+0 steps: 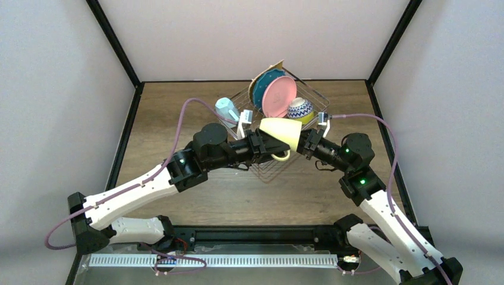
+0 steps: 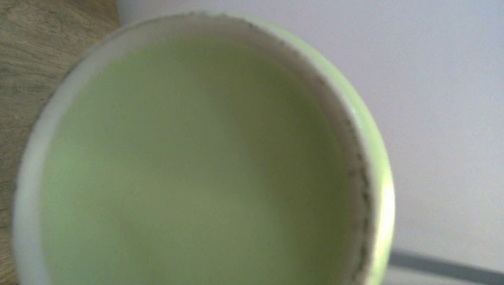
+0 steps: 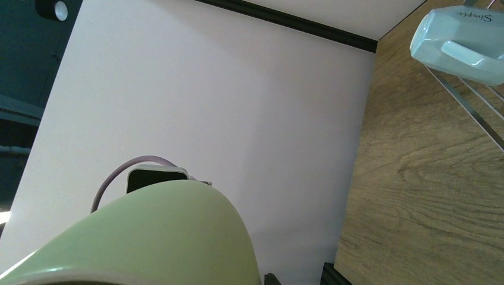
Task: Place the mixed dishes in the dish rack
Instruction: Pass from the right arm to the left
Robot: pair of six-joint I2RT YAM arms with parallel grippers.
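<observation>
While the pale yellow-green mug hangs on its side above the near part of the dish rack, the two arms meet at it from either flank: the left gripper at its left end, the right gripper at its right end. The mug's handle loops downward toward the rack's near corner. From above the mug covers both sets of fingertips, and neither wrist view shows them, but the mug is held up in the air between the two pincers.

In the left wrist view the mug fills almost the whole picture, its base turned to the lens and its green underside blurred. In the right wrist view the mug's outer wall curves up from the bottom edge.

The other dishes already sit in the rack. The tan woven-look plate, the teal dotted plate and the pink round plate stand on edge, leaning one against the next at the far side. The blue-and-white patterned bowl rests tilted just right of the pink plate, showing a little of its lime inside. The light-blue mug lies on its side at the rack's left edge, also seen in the right wrist view above the rack wires. The rack stands on the wooden table.
</observation>
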